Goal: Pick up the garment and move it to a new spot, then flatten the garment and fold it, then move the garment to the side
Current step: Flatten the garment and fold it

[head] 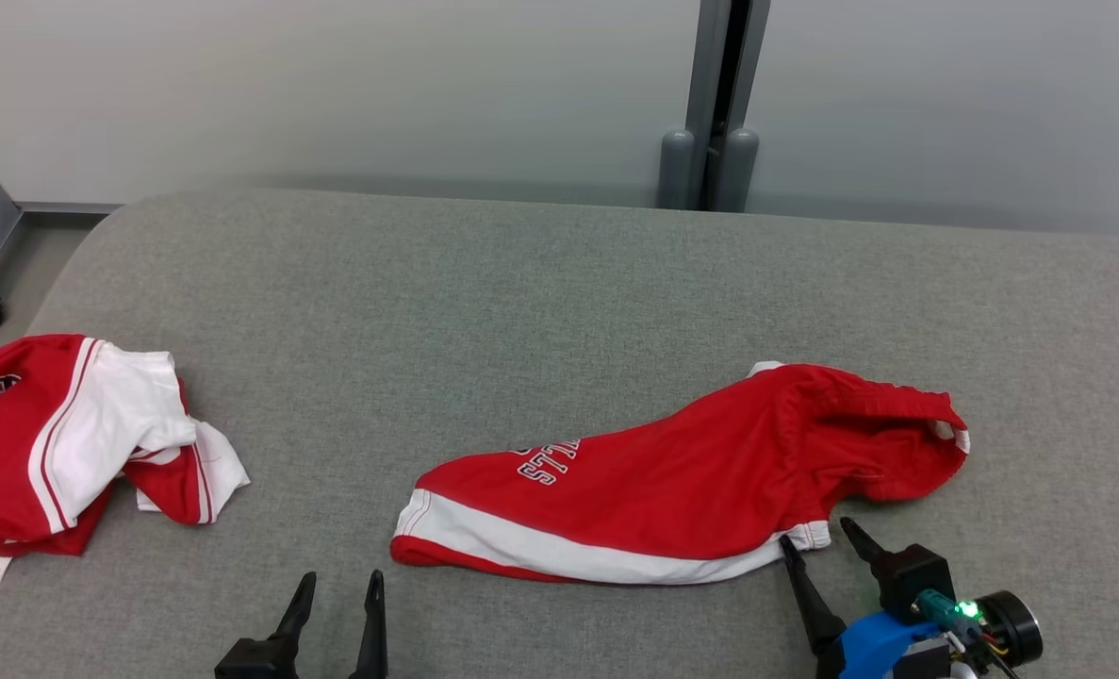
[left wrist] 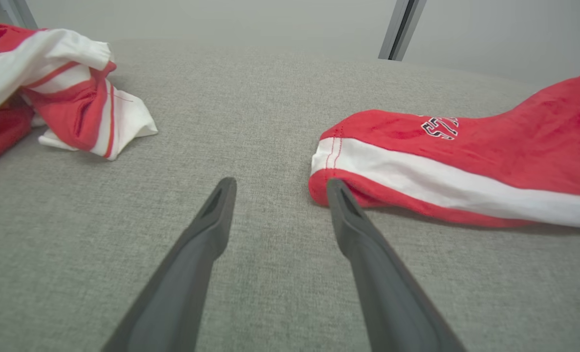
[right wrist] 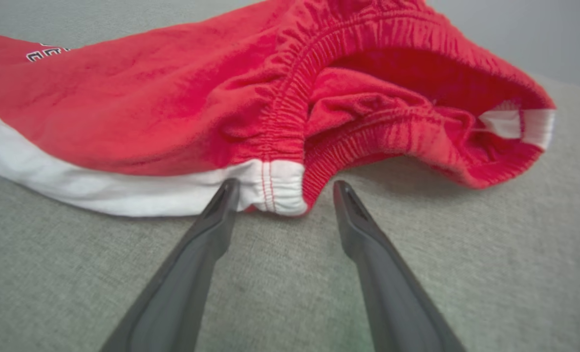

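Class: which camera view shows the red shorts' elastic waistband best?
The right wrist view: the waistband is close, its gathered stitching and opening plain. The head view shows it small, at the shorts' right end. The left wrist view gives the leg hem instead.

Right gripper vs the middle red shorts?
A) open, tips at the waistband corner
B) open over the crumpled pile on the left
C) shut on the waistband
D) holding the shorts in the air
A: the right gripper stands open, tips at the waistband corner of the red shorts, which lie on the grey surface.
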